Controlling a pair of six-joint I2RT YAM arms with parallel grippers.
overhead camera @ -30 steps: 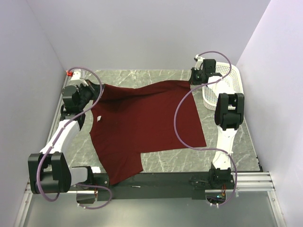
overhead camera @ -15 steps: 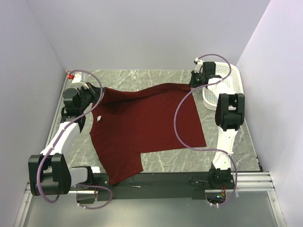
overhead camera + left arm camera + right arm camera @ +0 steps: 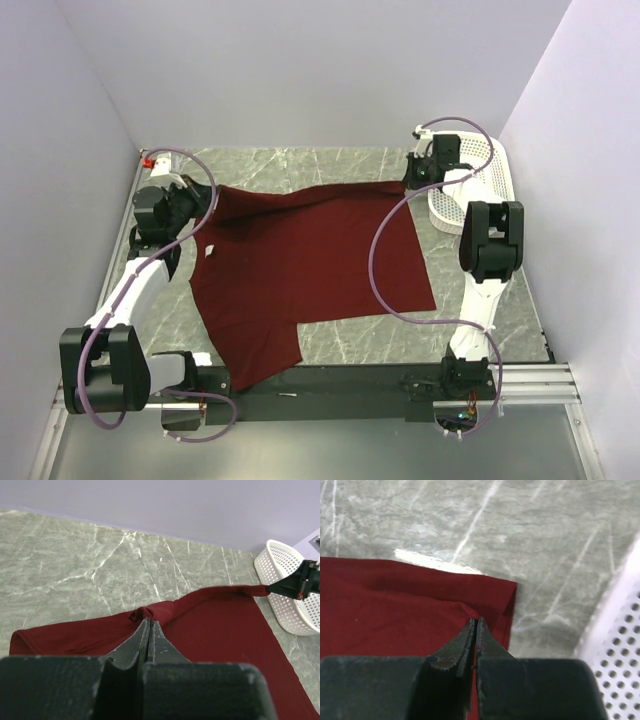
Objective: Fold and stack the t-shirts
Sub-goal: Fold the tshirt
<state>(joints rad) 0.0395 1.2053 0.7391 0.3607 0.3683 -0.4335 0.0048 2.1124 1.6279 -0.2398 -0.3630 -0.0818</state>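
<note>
On marble table (image 3: 350, 345), maroon t-shirt (image 3: 300, 260) spread out, L claw (image 3: 149, 623) pinching far-left edge, R claw (image 3: 476, 623) pinching far-right corner

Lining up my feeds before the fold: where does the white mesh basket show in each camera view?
Top external: the white mesh basket is at the upper right, against the right wall.
Left wrist: at the right edge, partly cut off.
Right wrist: at the right edge, only a blurred strip of perforated wall.
Shared landmark: the maroon t-shirt corner pinched by the right gripper, just beside the basket.
</note>
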